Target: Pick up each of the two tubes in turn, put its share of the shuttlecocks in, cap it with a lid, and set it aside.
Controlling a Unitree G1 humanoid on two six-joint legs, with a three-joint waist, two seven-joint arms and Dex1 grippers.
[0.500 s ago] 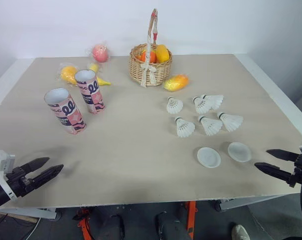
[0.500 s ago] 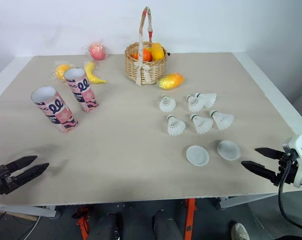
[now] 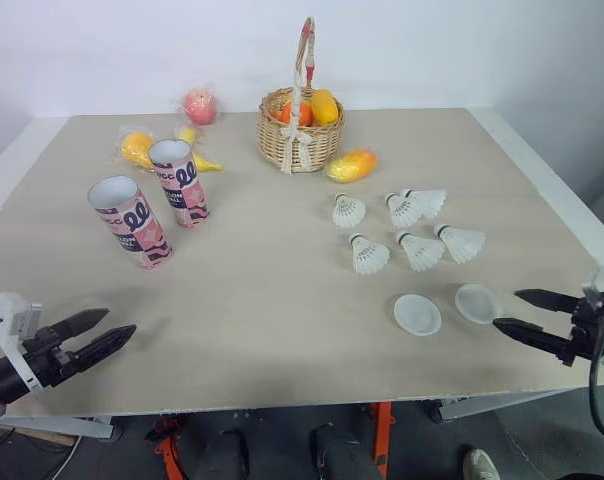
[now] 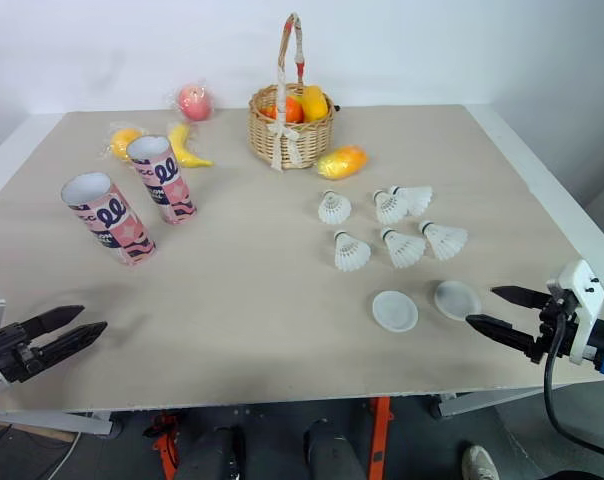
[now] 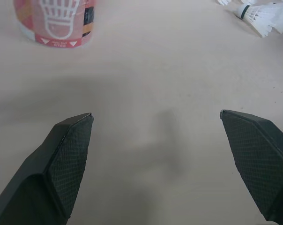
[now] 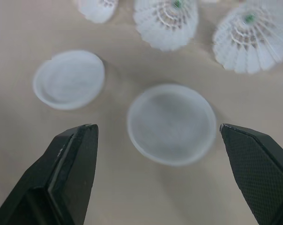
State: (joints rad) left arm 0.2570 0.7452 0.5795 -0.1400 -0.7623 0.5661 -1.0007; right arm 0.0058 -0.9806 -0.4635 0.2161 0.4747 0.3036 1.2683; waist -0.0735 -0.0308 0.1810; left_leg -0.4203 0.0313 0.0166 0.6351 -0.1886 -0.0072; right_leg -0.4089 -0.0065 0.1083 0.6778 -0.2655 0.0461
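Standing here, I see the left gripper (image 3: 120,321) low over the near left edge of the table (image 3: 262,290), its fingers spread wide with nothing between them. The right gripper (image 3: 506,308) sits at the near right, just as wide open and empty, its tips just beside the right lid (image 3: 478,303). The left lid (image 3: 417,314) lies next to that one.

From the head, the near tube (image 3: 130,220) and far tube (image 3: 179,182) stand open end up on the left. They are well apart from the six shuttlecocks (image 3: 368,255) clustered behind the lids. A basket (image 3: 301,130) of fruit sits at the back.

The left wrist view adds a white shuttlecock print at the near tube's base. The right wrist view looks down on the right lid, centred between its fingers and untouched.
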